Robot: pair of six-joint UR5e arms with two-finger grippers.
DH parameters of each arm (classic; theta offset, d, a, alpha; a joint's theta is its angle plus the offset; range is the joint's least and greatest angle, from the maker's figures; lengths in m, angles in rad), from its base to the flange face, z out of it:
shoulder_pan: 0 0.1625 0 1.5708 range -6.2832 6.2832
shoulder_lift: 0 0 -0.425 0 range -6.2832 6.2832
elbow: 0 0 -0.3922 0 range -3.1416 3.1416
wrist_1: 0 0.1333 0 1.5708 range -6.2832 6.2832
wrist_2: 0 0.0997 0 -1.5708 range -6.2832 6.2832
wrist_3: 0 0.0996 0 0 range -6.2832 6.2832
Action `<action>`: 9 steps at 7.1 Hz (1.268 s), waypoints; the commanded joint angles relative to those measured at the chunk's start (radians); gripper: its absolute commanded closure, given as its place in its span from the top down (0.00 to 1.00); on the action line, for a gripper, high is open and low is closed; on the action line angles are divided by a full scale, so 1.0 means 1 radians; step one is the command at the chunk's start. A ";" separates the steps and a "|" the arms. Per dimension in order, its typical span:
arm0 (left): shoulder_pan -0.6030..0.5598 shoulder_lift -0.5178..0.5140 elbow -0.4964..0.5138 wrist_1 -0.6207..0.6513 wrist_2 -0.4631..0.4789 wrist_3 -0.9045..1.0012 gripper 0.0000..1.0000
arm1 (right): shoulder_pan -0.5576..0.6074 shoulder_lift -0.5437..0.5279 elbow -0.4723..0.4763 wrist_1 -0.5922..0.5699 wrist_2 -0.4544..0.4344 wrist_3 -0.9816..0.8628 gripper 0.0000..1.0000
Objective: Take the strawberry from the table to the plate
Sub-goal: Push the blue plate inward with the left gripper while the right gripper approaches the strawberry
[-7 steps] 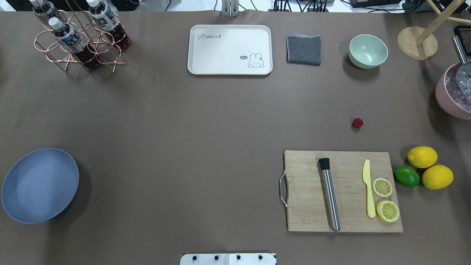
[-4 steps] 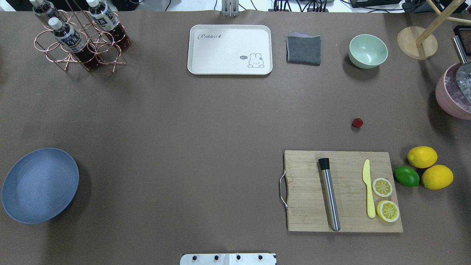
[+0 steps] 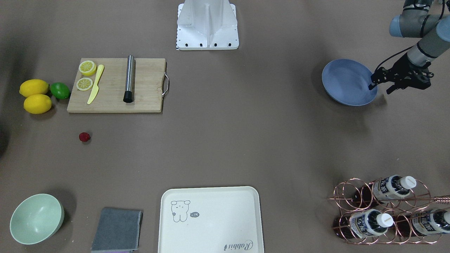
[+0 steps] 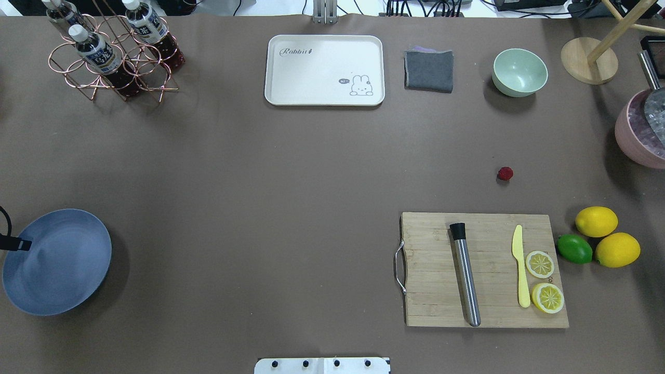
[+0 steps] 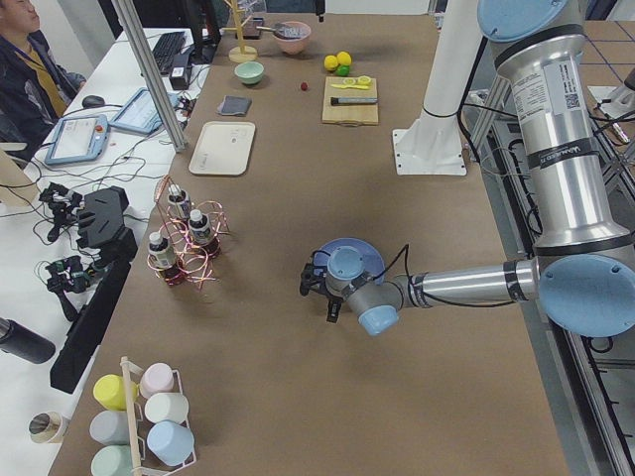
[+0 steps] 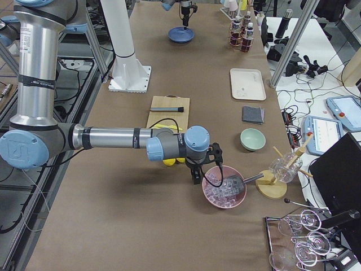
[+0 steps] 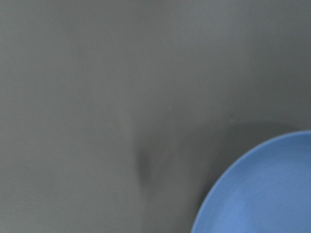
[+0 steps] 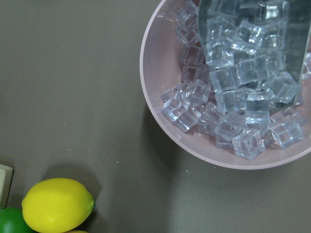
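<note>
The strawberry (image 4: 505,173) (image 3: 84,137) is a tiny dark red berry lying alone on the brown table (image 4: 260,182), just beyond the cutting board. The blue-grey plate (image 4: 62,270) (image 3: 346,88) sits far off at the table's left end. My left gripper (image 3: 381,88) hovers at the plate's outer rim, open and holding nothing. One black fingertip (image 4: 18,243) shows in the overhead view. My right gripper (image 6: 197,176) appears only in the exterior right view, beside the pink ice bowl, and it is open.
A wooden cutting board (image 4: 483,270) carries a steel muddler, a yellow knife and two lemon slices. Two lemons (image 4: 596,221) and a lime (image 4: 574,249) lie to its right. A pink ice bowl (image 4: 636,135), green bowl (image 4: 519,71), grey cloth, cream tray (image 4: 324,70) and bottle rack (image 4: 111,52) line the edges.
A black fingertip and cable of my left gripper have come into the overhead view at the left edge, over the plate's rim. The strawberry has not moved.
</note>
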 commanded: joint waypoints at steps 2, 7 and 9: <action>0.017 -0.004 0.017 -0.055 -0.064 -0.028 0.00 | -0.001 0.006 0.010 0.004 -0.001 0.030 0.96; -0.007 0.005 -0.042 -0.055 -0.143 -0.030 0.00 | -0.001 0.006 0.014 0.029 0.003 0.048 0.95; -0.021 -0.027 -0.123 -0.044 -0.234 -0.159 0.00 | -0.001 0.008 0.017 0.029 0.005 0.062 0.96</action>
